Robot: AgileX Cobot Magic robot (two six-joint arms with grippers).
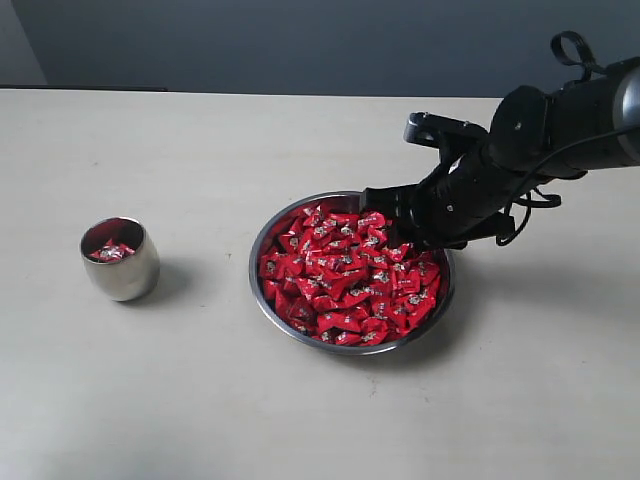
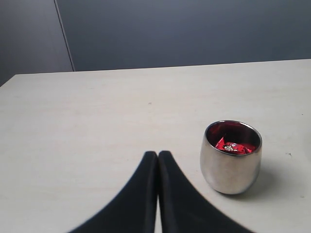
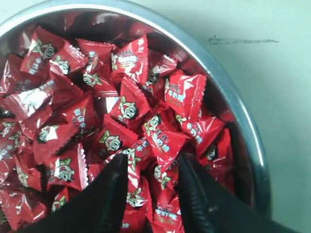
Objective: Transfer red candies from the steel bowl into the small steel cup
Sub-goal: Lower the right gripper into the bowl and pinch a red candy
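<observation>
Where right hand (image 3: 151, 164) gapes, candies (image 3: 127, 108) lie.

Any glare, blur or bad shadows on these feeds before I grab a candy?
Right wrist view: red candies sharp, small white glints on wrappers, right pincer dark and slightly soft up close. Exterior view: even light, soft shadows beside the steel bowl and small steel cup, no blur. Left wrist view: cup in focus, red reflected on its inner wall; left pincer a featureless black shape.
</observation>
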